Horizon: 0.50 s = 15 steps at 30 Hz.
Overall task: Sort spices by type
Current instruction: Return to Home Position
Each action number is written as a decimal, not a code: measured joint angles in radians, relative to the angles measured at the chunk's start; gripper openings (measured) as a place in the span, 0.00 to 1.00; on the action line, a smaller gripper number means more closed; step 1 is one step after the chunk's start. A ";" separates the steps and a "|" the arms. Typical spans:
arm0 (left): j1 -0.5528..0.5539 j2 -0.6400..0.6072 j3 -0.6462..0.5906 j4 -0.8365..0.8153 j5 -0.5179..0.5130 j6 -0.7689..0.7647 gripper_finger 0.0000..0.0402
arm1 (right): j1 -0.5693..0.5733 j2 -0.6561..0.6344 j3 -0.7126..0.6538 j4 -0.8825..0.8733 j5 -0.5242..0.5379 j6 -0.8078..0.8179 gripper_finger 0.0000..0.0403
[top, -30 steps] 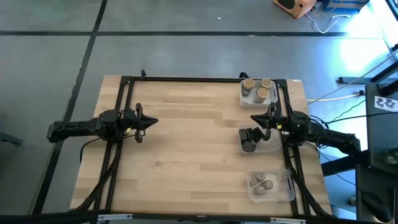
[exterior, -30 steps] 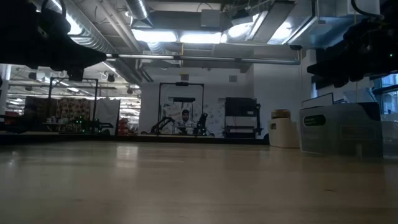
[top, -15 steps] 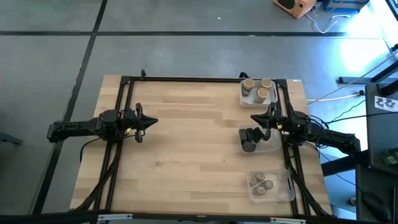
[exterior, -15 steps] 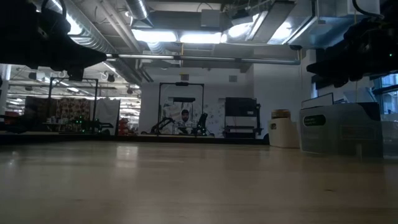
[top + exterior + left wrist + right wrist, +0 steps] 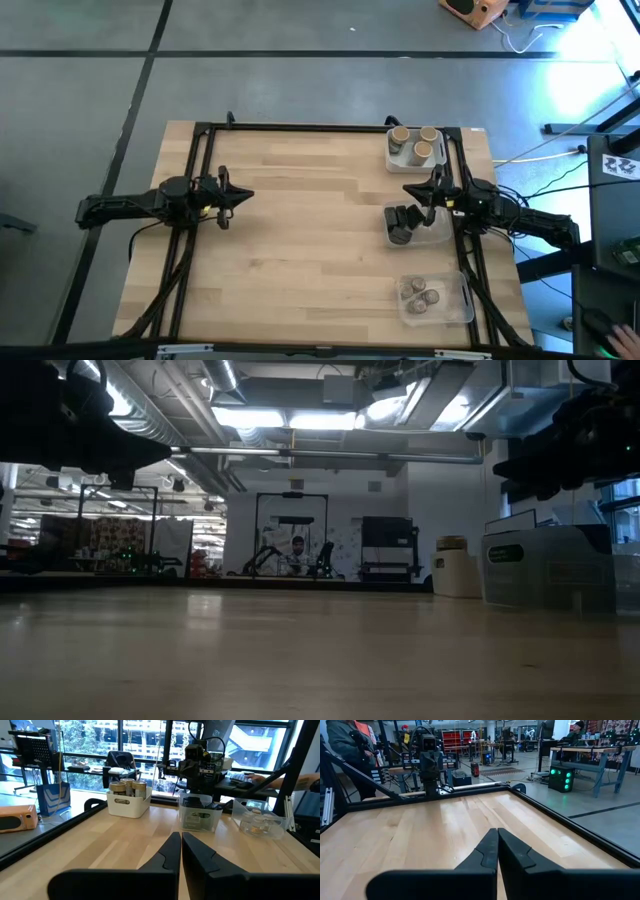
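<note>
Now, at the 9 o'clock side of the table (image 5: 300,250), the left gripper (image 5: 246,196) is held just inside the black frame (image 5: 300,127). Its fingers (image 5: 170,851) are pressed together, and nothing is held between them. A wide bare stretch of wood is left open across the middle, from the left edge almost to the right one.

Along the right edge, three trays are lined up. At 1 o'clock, the tan-topped jars (image 5: 416,141) are kept in the white tray (image 5: 412,164), right in the corner. At 3 o'clock, the dark blocky spices (image 5: 402,222) are kept in a clear tray (image 5: 436,233). The right gripper (image 5: 408,191) is held by that tray's 12 o'clock rim, closed tight and empty. At 5 o'clock, the small silver spices (image 5: 421,295) are kept in a second clear tray (image 5: 458,300), close to the near right corner.
</note>
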<state>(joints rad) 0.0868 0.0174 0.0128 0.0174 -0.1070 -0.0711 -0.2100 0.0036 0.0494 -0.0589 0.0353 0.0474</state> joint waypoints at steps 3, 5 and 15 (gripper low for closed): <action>0.000 0.000 0.000 0.000 0.000 0.000 0.01 | 0.000 0.000 0.000 0.001 0.000 0.000 0.03; 0.000 0.000 0.000 0.000 0.000 0.000 0.01 | 0.000 0.000 0.000 0.001 0.000 0.000 0.03; 0.000 0.000 0.000 0.000 0.000 0.000 0.01 | 0.000 0.000 0.001 0.003 -0.001 0.000 0.03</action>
<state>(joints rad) 0.0868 0.0174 0.0128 0.0174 -0.1070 -0.0711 -0.2100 0.0036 0.0505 -0.0563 0.0346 0.0472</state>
